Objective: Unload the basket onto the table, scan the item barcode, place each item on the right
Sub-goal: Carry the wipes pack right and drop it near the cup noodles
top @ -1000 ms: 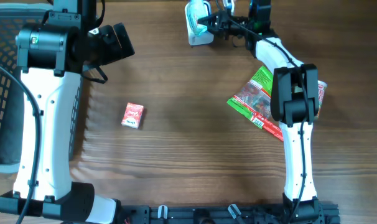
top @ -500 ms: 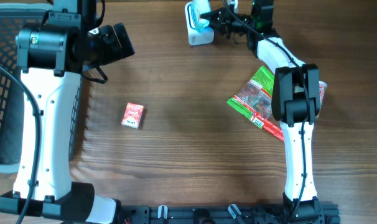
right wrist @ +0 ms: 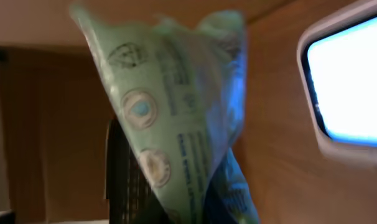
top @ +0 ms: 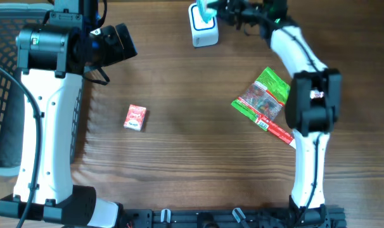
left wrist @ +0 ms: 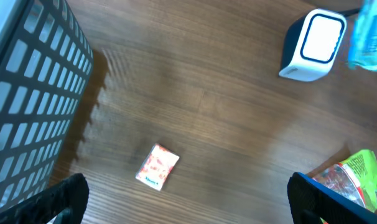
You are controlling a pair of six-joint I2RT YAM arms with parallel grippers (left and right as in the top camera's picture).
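The right gripper (top: 222, 11) is closed tight on a pale blue-green printed plastic packet (top: 207, 7), which juts from its fingertips at the far edge of the table; in the right wrist view the crumpled packet fills the middle, hanging in front of a dark finger (right wrist: 121, 177); just beside it stands the white box-shaped scanner (top: 203, 33), its bright window facing the packet, though whether the two touch cannot be told; the left gripper (left wrist: 188, 202) hangs with its jaws spread wide and empty, near the black wire basket (left wrist: 33, 93); a small red-and-white carton (top: 135, 117) and a green-and-red foil bag (top: 262, 101) lie well apart on the brown wooden table (top: 192, 158).
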